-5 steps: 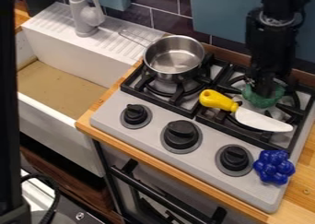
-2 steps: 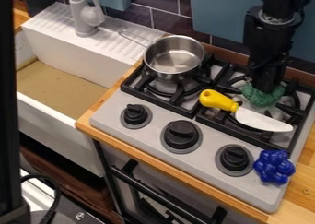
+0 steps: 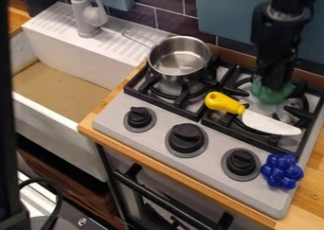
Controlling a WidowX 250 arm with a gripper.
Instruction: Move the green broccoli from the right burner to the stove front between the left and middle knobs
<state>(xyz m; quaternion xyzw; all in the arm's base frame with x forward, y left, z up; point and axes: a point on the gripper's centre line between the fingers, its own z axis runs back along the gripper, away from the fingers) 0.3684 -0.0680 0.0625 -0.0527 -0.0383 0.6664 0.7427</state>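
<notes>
Raised slightly since the earlier frame: green, rounded, bumpy object [image 3: 272,95], now just above the right-hand burner, and the black two-finger pincer [image 3: 274,85], closed on it from above.

Nearest: oven door with black bar handle [image 3: 167,194]; above it, light wooden bench [image 3: 313,196] edging the grey stove [image 3: 142,141].

On the stove front: three round black knobs [image 3: 186,138] in a row; one dark-blue, shiny cluster of rounded lobes [image 3: 282,171], beside the right knob.

Behind the knobs: one toy knife, yellow handle, white blade [image 3: 271,123], lying across the right-hand black grate [image 3: 222,124], in front of the green object.

Farther back: one round, silver metal pot [image 3: 179,76] on the left-hand grate; white sink [image 3: 63,119] to its left; grey faucet [image 3: 88,29]; dark wall tiles [image 3: 174,26].
</notes>
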